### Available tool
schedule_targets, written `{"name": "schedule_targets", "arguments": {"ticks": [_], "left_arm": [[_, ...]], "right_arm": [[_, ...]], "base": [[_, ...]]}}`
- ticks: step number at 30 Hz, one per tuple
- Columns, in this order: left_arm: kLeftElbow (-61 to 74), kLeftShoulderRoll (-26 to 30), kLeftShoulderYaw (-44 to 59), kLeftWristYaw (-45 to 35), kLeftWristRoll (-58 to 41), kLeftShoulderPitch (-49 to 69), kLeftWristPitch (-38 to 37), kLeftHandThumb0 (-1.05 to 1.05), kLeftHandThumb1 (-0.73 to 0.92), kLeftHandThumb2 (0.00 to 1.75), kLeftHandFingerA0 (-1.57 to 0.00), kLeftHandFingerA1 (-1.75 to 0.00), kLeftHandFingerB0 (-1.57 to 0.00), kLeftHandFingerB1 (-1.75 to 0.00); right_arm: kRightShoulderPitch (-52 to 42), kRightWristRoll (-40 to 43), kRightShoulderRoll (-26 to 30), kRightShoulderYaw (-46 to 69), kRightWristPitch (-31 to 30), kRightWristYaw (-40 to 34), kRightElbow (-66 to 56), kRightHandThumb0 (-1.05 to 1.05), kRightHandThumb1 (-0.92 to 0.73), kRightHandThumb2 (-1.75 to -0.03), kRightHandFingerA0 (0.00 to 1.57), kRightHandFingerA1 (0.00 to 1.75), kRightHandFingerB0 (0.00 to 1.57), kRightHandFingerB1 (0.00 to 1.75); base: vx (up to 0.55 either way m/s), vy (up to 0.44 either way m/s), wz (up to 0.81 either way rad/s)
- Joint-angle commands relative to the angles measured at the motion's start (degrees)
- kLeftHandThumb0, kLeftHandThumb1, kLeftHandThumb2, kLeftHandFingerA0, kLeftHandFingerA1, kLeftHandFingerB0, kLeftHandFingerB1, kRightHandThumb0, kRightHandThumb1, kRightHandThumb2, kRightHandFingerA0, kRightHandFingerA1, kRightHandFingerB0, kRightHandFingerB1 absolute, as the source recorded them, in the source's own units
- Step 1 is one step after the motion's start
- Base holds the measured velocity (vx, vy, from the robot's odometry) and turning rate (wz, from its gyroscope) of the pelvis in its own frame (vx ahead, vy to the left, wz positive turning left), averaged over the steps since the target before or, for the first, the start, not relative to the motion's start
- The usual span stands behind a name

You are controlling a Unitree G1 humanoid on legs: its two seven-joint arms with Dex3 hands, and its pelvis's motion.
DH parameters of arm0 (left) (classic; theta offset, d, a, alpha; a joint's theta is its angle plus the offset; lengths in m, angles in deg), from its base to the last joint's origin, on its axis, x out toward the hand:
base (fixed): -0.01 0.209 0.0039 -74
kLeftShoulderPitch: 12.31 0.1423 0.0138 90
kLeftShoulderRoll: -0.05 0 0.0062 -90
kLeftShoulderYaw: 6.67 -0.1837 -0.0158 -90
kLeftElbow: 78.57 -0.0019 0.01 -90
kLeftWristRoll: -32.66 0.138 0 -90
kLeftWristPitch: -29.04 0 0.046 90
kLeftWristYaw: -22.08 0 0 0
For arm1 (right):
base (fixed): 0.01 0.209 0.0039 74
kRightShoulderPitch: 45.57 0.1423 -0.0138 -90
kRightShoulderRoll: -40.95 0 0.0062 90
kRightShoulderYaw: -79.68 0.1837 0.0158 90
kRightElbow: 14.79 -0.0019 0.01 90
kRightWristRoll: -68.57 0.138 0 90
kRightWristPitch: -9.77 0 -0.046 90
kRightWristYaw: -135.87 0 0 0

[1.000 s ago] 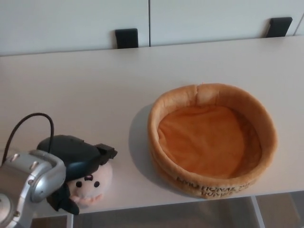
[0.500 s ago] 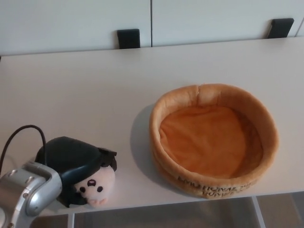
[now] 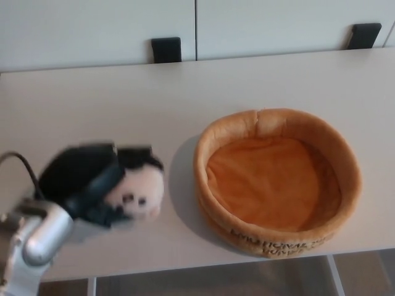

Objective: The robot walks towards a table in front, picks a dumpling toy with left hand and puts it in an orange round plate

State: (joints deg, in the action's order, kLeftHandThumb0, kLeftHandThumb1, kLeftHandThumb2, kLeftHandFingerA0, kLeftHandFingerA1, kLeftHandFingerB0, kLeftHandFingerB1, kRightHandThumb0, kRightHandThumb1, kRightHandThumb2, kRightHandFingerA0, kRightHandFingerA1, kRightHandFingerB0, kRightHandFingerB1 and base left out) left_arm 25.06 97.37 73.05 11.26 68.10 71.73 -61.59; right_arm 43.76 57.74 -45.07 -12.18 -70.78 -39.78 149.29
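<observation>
**Left hand grips dumpling toy beside the orange plate**

A pale table (image 3: 123, 92) fills most of the head view. Along its far edge stand white panels (image 3: 92, 28) with two small black brackets, one (image 3: 166, 49) near the middle and another (image 3: 363, 35) at the upper right. On the right half of the table sits the orange round plate (image 3: 345, 160), a soft, padded ring with a raised tan rim and a darker orange floor; dark lettering runs along its near wall but is too small to read. Nothing lies inside it, and the table between the plate and the toy is bare.

The left hand (image 3: 83, 179) comes in from the lower left on a silver forearm (image 3: 37, 237), with a thin black cable (image 3: 21, 166) looping off its wrist. Its black fingers are wrapped around the dumpling toy (image 3: 142, 191), a pale pink plush with small dark eyes, whose face pokes out to the right of the hand. The toy sits just left of the plate's rim, apart from it and outside the plate.

Hand and toy are smeared by motion blur, so the individual fingers are hard to separate, and whether the toy touches the table cannot be told. The forearm is cut off by the bottom-left corner. The right hand does not show.
</observation>
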Motion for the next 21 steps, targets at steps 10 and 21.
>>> {"name": "schedule_targets", "arguments": {"ticks": [10, 21], "left_arm": [[9.57, -7.65, 4.49, -1.76, -7.2, -19.56, 4.47, -0.24, 0.68, 0.63, -0.9, -1.61, -0.92, -0.71], [-2.91, -17.1, -11.44, 0.82, 1.5, -28.59, 6.06, -0.29, 0.66, 0.59, -0.91, -1.59, -0.86, -0.62]], "right_arm": [[-1.42, -0.09, 1.13, -0.17, 0.58, 0.63, -0.6, -0.29, -0.67, -0.59, 0.62, 0.46, 0.48, 0.38], [-1.85, -0.14, 0.86, -0.31, 0.01, 0.42, -0.83, -0.29, -0.68, -0.6, 0.61, 0.44, 0.47, 0.38]], "base": [[0.0, 0.0, 0.0], [0.0, 0.0, 0.0]]}}
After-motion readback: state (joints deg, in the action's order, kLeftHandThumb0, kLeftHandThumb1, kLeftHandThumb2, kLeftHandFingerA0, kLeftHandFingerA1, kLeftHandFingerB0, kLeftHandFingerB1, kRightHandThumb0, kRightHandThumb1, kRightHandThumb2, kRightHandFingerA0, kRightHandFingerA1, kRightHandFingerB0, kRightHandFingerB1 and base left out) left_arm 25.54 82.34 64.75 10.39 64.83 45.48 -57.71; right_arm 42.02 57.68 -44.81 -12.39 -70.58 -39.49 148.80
